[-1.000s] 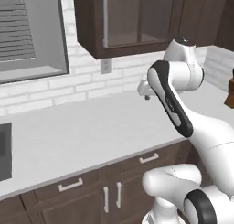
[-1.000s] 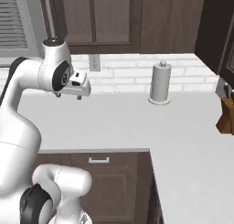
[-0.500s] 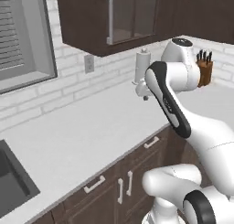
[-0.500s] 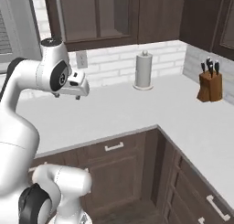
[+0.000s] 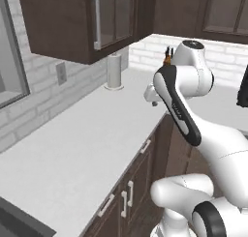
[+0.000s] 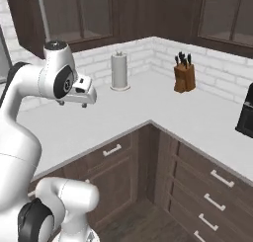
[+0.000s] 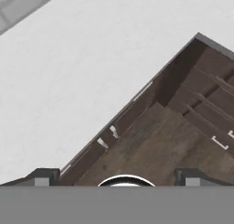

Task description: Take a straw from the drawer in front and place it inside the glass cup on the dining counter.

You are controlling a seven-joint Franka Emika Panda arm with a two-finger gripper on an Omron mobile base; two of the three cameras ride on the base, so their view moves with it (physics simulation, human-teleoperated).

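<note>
While hovering above the front edge of the white L-shaped counter [image 6: 197, 115], holds the two-fingered hand [image 6: 74, 102] spread wide and empty, tips [image 7: 45, 176] well apart. No red straw to be seen, so presumably inside some closed dark brown wooden drawer [image 6: 217, 179] under the counter's right run; cannot tell which. Could pull the wrong front, given many look-alike silver handles. Could also clip the counter's inner corner when dropping low. Near the back corner: white paper-towel roll [image 6: 119, 71], wooden knife block [image 6: 184, 76]. No readable brands, labels or writing.
</note>
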